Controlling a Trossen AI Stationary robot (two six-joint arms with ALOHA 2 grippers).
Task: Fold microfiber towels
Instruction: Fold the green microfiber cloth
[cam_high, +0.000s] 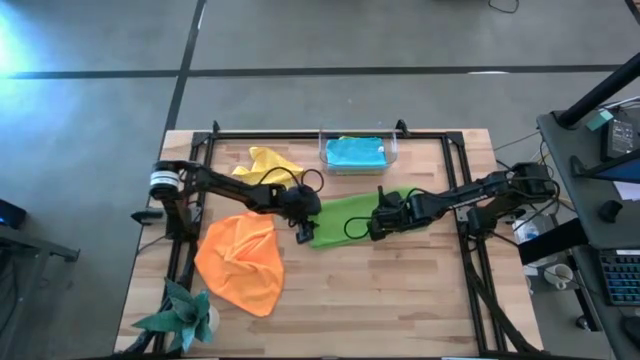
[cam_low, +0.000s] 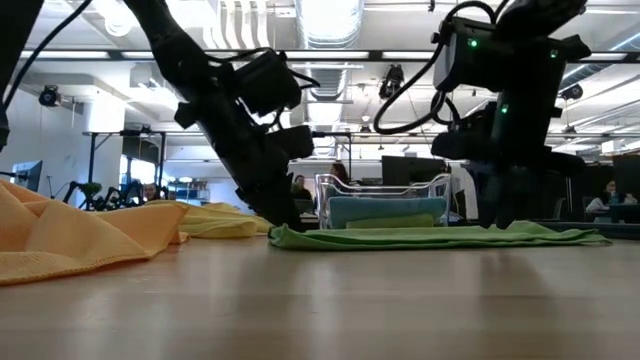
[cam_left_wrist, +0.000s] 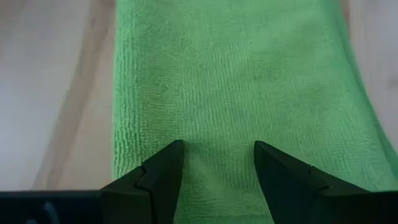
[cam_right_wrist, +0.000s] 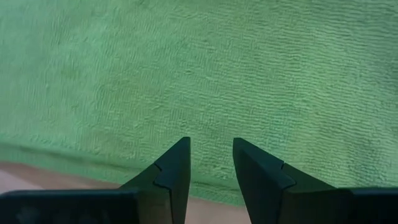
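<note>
The lime towel (cam_high: 345, 215) lies flat on the wooden surface (cam_high: 400, 300) near its middle, folded into a strip that runs between the two arms. In the low view it is a thin, low layer (cam_low: 430, 237) resting on the boards.

The left claw (cam_high: 303, 228) stands at the strip's left end, pointing down onto it. Its wrist view shows the two fingers (cam_left_wrist: 163, 174) parted, with green cloth (cam_left_wrist: 236, 93) filling the gap and stretching away ahead; nothing is pinched between them, and bare wood shows just beside the towel's edge.

The right claw (cam_high: 378, 225) stands over the strip's middle-right part, near its front edge. Its wrist view shows the fingers (cam_right_wrist: 171, 171) spread a little, released, with the towel (cam_right_wrist: 205, 74) spreading out ahead and the cloth's edge and a sliver of wood just beside the tips. Whether either claw touches the cloth cannot be told.

The orange towel (cam_high: 240, 262) lies crumpled on the left part of the surface, just beside the left arm. The yellow towel (cam_high: 265, 163) lies bunched behind that arm, near the back rail. The blue towel (cam_high: 355, 152) sits folded inside a clear bin (cam_high: 323, 150) at the back centre. A teal ornament (cam_high: 185, 315) sits at the front left corner.
</note>
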